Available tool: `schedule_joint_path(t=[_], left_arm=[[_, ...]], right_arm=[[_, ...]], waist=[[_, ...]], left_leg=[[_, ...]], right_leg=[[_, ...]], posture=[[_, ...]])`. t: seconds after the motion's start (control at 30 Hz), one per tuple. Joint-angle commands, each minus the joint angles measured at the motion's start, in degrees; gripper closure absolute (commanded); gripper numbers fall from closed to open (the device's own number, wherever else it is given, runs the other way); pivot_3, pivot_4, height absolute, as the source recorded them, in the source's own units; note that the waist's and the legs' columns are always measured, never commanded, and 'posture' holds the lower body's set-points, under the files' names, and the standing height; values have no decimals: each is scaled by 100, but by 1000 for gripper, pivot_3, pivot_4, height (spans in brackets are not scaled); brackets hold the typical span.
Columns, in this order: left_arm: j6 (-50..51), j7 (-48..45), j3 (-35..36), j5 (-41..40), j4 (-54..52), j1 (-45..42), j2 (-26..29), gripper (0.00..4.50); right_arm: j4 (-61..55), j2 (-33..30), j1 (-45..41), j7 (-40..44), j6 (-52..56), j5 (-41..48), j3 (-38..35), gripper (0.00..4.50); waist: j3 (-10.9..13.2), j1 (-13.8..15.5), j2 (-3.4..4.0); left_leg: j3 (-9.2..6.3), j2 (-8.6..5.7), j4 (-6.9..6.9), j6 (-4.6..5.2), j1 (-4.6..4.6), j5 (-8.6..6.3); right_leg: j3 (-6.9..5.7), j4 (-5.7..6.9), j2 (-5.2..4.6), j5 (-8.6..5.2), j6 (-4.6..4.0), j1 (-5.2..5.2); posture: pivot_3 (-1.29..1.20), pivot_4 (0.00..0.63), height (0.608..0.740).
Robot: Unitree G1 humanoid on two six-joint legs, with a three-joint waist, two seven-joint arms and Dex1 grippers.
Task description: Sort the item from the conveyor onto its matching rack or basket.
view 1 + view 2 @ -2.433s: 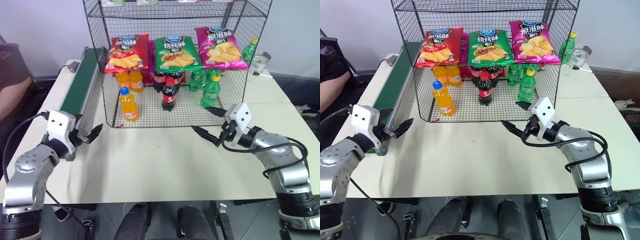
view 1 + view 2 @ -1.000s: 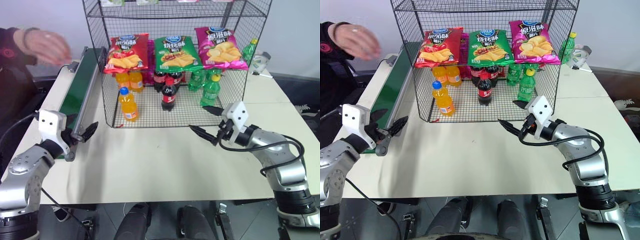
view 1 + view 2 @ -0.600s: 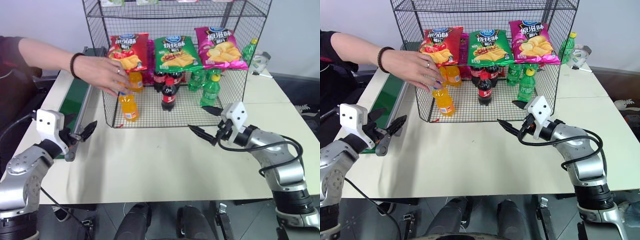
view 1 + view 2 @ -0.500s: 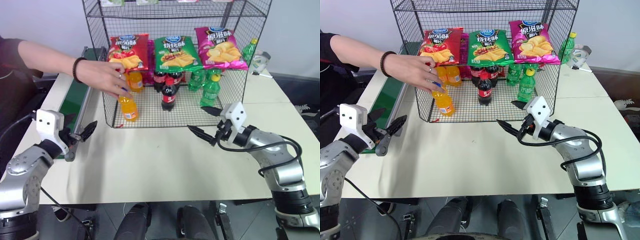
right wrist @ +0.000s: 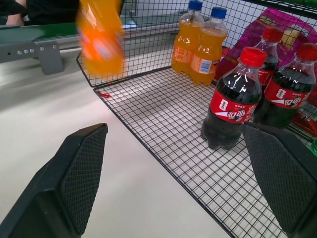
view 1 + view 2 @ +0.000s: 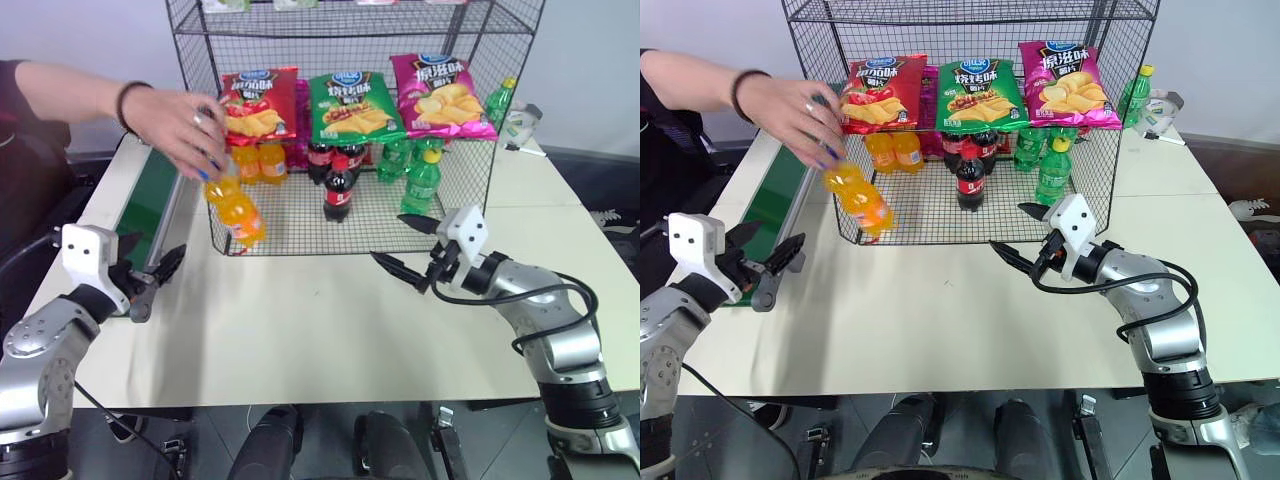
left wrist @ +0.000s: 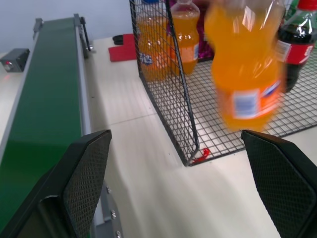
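The item, a small orange soda bottle (image 6: 232, 208), hangs tilted at the front left corner of the black wire rack (image 6: 360, 215), its cap end held in a person's hand (image 6: 175, 120). It also shows, blurred, in the left wrist view (image 7: 246, 74) and the right wrist view (image 5: 100, 42). The dark green conveyor (image 6: 150, 185) runs along the rack's left side. My left gripper (image 6: 158, 280) is open beside the belt's near end, holding nothing. My right gripper (image 6: 390, 240) is open over the table in front of the rack, to the bottle's right.
On the rack floor stand two orange bottles (image 6: 258, 160) at the back, cola bottles (image 6: 338, 190) and green soda bottles (image 6: 421, 182). Chip bags (image 6: 350, 108) lie on the tier above. The person's arm reaches in over the conveyor from the left.
A person's hand came in from the left, took the orange bottle off the rack floor and lifted it out to the left, tilted. Both grippers have drifted slightly to the left.
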Motion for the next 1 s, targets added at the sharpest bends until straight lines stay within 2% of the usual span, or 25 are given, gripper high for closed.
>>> schedule_joint_path(t=[0.03, 0.47, 0.73, 1.0], left_arm=[[-156, 40, 200, -49, -141, -48, 14, 111], [-542, 942, 708, 176, 198, -217, -233, 111], [-927, 1846, 1041, 409, 599, -349, -705, 111], [-893, 1810, 967, 200, 585, -373, -882, 111]], right_arm=[[-84, 52, -95, -15, -155, 4, -17, 0], [40, 165, -231, -67, -213, -28, 106, 0], [177, 369, -415, -129, -295, -131, 261, 0], [126, 425, -389, -160, -304, -147, 287, 0]], waist=[[0, 0, 0], [0, -1, 0], [0, 3, -1], [0, 0, -2]], left_leg=[[0, 0, 0, 0, 0, 0], [1, 0, -1, 0, 0, 0], [0, 0, 0, 0, 1, 0], [0, 0, 6, 0, 1, 0]], right_leg=[[0, 0, 0, 0, 0, 0], [0, 0, 1, 1, 1, 1], [-2, 0, 2, 2, 4, 0], [-4, 0, 2, 3, 5, 0]], posture=[[0, 150, 740], [0, 150, 740], [0, 150, 740], [0, 150, 740]])
